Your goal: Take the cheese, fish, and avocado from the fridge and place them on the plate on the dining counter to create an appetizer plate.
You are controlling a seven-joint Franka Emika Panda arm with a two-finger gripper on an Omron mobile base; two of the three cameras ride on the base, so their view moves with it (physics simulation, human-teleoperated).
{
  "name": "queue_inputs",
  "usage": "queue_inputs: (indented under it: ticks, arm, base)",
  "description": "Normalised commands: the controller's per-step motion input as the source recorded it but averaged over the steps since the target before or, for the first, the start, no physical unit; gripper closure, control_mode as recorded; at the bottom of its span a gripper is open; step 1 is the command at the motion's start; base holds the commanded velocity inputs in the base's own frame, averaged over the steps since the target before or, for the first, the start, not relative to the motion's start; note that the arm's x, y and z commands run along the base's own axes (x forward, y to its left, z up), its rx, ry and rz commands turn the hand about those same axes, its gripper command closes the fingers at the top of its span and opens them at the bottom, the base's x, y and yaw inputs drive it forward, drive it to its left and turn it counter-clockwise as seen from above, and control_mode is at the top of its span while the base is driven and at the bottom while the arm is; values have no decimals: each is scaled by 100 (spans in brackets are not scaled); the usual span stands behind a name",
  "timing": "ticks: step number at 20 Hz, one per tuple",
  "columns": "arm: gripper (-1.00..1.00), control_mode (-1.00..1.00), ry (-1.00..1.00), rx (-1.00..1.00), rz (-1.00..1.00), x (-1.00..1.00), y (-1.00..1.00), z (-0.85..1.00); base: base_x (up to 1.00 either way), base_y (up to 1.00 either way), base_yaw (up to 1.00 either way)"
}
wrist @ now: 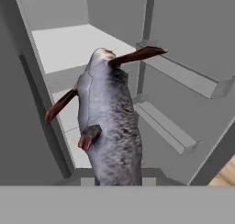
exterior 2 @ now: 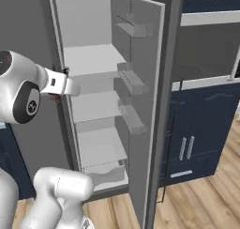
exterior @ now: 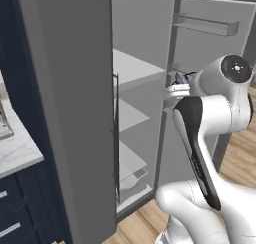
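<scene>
Hand view showed your gripper (wrist: 114, 182) shut tight on the grey fish (wrist: 110, 122), lifted in front of the open fridge (wrist: 69, 44) shelves. You held its fat middle; it looked long, slippery and floppy.

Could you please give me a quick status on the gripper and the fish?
Gripper shut on the grey speckled fish with reddish-brown fins. Fish held beside the open tall grey fridge. Nothing visibly blocking.
</scene>
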Motion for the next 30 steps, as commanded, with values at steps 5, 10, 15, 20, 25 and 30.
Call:
queue_inputs:
  ticks: [5, 10, 15, 20, 25, 30]
  arm:
    - [100, 100, 0, 0, 0, 0, 0, 0]
    - [100, 100, 0, 0, 0, 0, 0, 0]
    - [100, 100, 0, 0, 0, 0, 0, 0]
    - [100, 100, 0, 0, 0, 0, 0, 0]
    - [100, 100, 0, 0, 0, 0, 0, 0]
    - [100, 100, 0, 0, 0, 0, 0, 0]
  base:
    - [-89, 1, -35]
    - [-76, 24, -48]
    - [-37, 65, -53]
    - [-58, 69, -56]
    - [-96, 54, -55]
    - [-100, 32, -49]
